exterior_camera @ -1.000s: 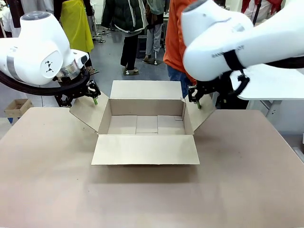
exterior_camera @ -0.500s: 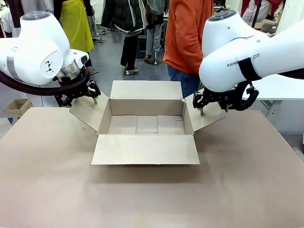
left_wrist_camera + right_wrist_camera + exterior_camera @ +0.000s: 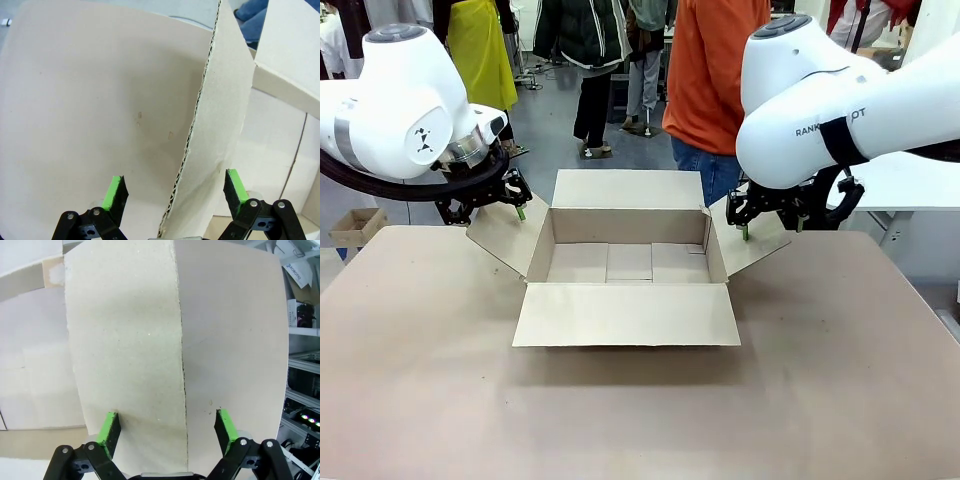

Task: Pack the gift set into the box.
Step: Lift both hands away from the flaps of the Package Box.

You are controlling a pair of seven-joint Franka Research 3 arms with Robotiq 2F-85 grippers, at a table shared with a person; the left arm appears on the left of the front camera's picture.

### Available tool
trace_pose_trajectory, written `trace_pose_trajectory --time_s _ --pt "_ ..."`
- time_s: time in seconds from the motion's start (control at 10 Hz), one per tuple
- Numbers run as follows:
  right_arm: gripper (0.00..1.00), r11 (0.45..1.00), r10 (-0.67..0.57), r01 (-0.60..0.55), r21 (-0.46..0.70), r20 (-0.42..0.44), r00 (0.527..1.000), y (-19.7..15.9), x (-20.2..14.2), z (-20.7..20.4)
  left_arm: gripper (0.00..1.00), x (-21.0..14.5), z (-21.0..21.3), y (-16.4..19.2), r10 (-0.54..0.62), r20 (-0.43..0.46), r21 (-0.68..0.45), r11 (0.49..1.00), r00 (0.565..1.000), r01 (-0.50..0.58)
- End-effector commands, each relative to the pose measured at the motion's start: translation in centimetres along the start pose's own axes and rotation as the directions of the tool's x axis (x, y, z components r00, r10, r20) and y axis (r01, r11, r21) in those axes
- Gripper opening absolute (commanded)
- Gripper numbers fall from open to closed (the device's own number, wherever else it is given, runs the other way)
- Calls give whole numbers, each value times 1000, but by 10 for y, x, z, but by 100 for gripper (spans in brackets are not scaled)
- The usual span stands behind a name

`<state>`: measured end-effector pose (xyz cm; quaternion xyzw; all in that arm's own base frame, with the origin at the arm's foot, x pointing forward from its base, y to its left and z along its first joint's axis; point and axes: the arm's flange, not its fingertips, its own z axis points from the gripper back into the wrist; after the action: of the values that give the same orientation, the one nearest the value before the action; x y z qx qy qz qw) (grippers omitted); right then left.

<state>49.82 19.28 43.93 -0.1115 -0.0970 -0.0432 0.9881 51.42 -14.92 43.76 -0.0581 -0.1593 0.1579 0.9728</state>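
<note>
We have the corrugated cardboard carton [image 3: 627, 318] mid-bench [image 3: 620, 430], its flaps folded outward. Our left pincer [image 3: 175, 174] is wide open across the left flap [image 3: 220, 100], grasping nothing; our right pincer [image 3: 167, 412], equally wide, straddles the right flap [image 3: 125, 340], also without a grasp. We judge the step to be managing these side flaps for packing. We should centre each flap between the pads, close evenly and gently, and guide both outward together; uneven pulling could skew the carton or crease the board. On the right arm [image 3: 810, 135] we read "RANK" and "OT", the band covering letters between.
</note>
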Motion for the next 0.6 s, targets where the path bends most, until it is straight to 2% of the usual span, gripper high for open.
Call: trace_pose_trajectory --time_s 0.0,0.5 --pt "100 999 -19 19 -26 12 1000 0 3 1 100 -1 1 -3 15 7 20 1000 1000 -15" --pt "100 999 -19 19 -26 12 1000 0 3 1 100 -1 1 -3 15 7 20 1000 1000 -15"
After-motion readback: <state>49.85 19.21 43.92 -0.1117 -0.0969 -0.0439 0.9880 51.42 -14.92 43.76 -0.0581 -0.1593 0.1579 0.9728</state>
